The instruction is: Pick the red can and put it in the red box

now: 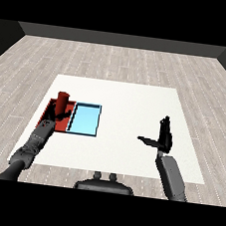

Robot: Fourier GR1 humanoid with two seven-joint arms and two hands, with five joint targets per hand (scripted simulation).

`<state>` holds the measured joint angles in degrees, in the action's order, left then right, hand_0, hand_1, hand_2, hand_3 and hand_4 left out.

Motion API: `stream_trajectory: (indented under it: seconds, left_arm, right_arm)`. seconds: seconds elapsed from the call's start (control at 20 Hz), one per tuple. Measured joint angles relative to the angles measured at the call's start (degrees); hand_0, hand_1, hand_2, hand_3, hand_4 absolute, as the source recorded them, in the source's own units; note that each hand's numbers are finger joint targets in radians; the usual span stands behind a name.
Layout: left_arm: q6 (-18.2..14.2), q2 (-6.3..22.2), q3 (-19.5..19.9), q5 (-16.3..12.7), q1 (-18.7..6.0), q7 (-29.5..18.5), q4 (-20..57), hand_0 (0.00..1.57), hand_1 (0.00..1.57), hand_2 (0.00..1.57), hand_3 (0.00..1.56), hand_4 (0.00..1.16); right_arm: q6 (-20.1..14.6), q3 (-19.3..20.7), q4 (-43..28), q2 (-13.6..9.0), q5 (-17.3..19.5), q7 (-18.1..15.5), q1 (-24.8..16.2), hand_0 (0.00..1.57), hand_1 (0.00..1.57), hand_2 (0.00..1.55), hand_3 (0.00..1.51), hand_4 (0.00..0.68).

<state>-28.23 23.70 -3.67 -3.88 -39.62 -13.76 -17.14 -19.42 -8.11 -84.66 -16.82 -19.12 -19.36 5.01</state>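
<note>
Nearest, the right hand (161, 136) hangs over the bench (127, 96) toward its right edge, fingers straight, thumb spread wide, holding nothing. The left forearm crosses the bench's near left corner and ends in the left hand (58, 112), which lies over the red tray (49, 108) beside the left edge. Just past that hand the red can (62, 100) stands upright within the red tray, toward its far side. The light blue tray (85, 119) sits touching the red one on its right. By my judgement the can has reached its tray and what is left is letting go and drawing the hand clear. The left hand's fingers merge with the dark tray and the can's base, so I cannot tell whether they grasp the can.
</note>
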Motion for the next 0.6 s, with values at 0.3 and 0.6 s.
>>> stream_trajectory:
  seconds: [0.3,0.6]
  left_arm:
    - [-0.34,-0.58,0.02,1.39,-1.47,4.92,9.81,0.91,0.91,0.91,0.15,0.71]
    - [1.53,0.86,2.46,-0.29,-1.69,7.65,13.77,0.0,0.0,0.0,0.0,0.0]
  right_arm:
    - [-0.2,0.57,4.6,1.7,0.65,-1.84,2.89,0.0,0.0,0.0,0.0,0.0]
    - [0.55,1.43,6.44,2.44,0.49,-3.36,3.79,0.0,0.0,0.0,0.0,0.0]
